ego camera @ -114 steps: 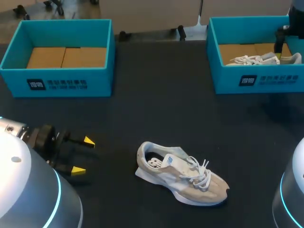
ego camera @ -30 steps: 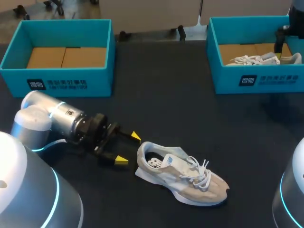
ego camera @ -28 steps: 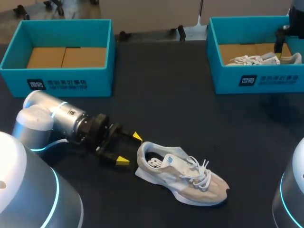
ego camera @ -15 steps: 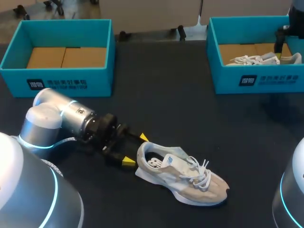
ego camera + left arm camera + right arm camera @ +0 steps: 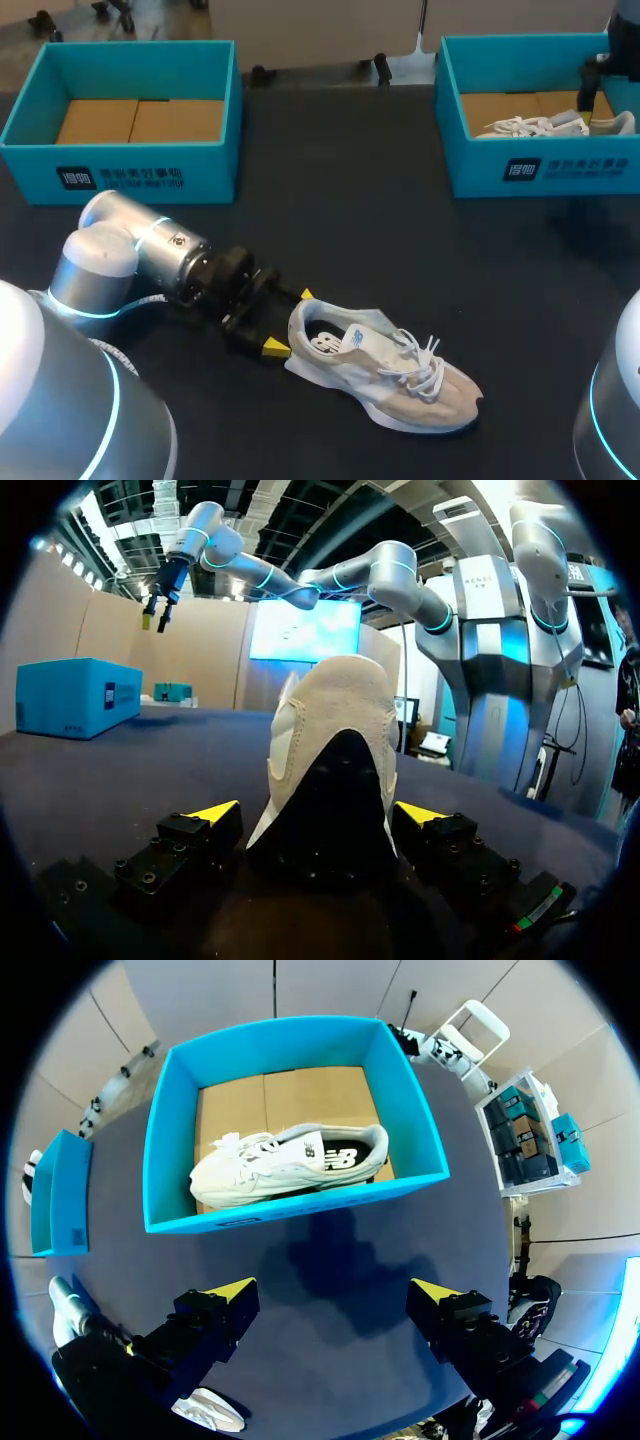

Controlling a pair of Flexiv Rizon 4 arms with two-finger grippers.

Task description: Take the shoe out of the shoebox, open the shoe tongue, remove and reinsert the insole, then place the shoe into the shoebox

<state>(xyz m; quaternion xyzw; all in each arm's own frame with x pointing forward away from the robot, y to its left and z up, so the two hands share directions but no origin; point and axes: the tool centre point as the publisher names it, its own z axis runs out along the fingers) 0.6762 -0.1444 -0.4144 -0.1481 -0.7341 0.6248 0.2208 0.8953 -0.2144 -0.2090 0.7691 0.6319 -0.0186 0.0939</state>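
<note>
**Q:** Quick one: why is the shoe (image 5: 385, 372) lined up heel-first to the left gripper (image 5: 289, 321)? It's already out of the box. It's sat upright on its sole on the dark table (image 5: 350, 220), well apart from both boxes.

**A:** Looks like the heel (image 5: 330, 770) is meant to be used as the handle. In the left wrist view it's seen right between the yellow fingers (image 5: 212, 811), which are spread wide, one on either side. No squeeze can be made out, so it's counted as straddled, not clamped. A hold there would probably be wanted so the shoe isn't shoved along the table while the tongue gets pulled up. The laces and tongue are left free at the far end that way.

**Q:** And the right gripper (image 5: 333, 1290)?

**A:** It's parked high over the right shoebox (image 5: 290, 1205), fingers apart, nothing held. A second shoe (image 5: 285, 1165) is sitting upright on its sole in that box. Just a cardboard floor is seen inside the left shoebox (image 5: 140, 175). The right arm is likely being held clear until it's needed on the tongue, and it'd have to be brought well down and across first.
</note>
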